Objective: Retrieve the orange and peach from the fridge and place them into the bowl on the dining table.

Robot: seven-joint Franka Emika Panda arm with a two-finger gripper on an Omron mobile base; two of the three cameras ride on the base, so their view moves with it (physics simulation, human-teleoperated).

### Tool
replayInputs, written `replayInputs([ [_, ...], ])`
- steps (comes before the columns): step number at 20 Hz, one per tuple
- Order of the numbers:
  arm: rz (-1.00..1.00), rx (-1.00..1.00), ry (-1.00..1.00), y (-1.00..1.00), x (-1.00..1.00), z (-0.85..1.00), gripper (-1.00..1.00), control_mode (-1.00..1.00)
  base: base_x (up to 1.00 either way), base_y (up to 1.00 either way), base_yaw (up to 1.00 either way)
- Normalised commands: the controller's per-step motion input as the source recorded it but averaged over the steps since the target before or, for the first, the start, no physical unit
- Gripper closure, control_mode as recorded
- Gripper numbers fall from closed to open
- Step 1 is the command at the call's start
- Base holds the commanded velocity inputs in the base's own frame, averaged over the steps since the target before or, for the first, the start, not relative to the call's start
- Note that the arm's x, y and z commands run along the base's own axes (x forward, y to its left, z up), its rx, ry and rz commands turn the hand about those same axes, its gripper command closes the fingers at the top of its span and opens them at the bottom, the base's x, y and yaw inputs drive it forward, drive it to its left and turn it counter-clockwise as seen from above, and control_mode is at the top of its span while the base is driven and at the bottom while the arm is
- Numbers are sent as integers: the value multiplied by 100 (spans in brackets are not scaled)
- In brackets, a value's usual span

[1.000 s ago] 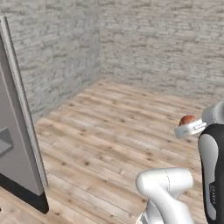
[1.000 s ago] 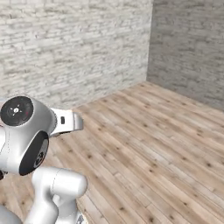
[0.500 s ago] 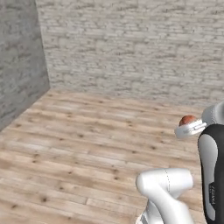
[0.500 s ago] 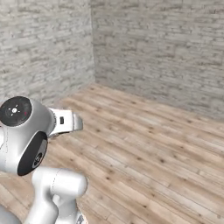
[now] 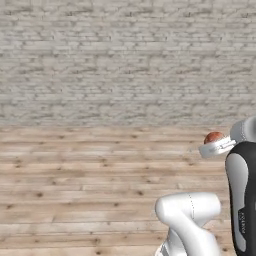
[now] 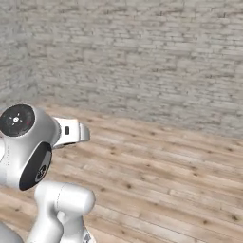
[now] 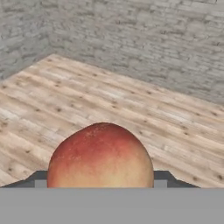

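The peach [image 7: 100, 157], reddish-pink fading to pale yellow, sits between my dark fingertips [image 7: 162, 176] in the hand view, and my gripper [image 7: 100, 183] is shut on it. In the left base view the peach [image 5: 214, 137] shows as a small reddish ball on top of the white hand, and the gripper [image 5: 216, 146] is held up at the right edge beside the arm. The orange, the fridge, the bowl and the dining table are out of view.
A wide wooden plank floor [image 5: 90, 180] stretches ahead to a grey brick wall [image 5: 125, 65]. A corner of two brick walls [image 6: 33, 71] lies to the left in the right base view.
The whole picture has swept sideways: the base has turned, and the grey fridge at the left edge has left the view. Arm and peach keep their place in the frame.
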Motion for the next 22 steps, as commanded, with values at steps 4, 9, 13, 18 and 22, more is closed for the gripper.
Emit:
replayInputs([
  [4,0,0,0,0,0,0,100,100,90,-70,-54],
  [9,0,0,0,0,0,0,100,100,90,-68,-53],
  [13,0,0,0,0,0,0,100,100,93,-58,-51],
  [18,0,0,0,0,0,0,100,100,99,-56,-50],
  [22,0,0,0,0,0,0,100,100,100,-49,-49],
])
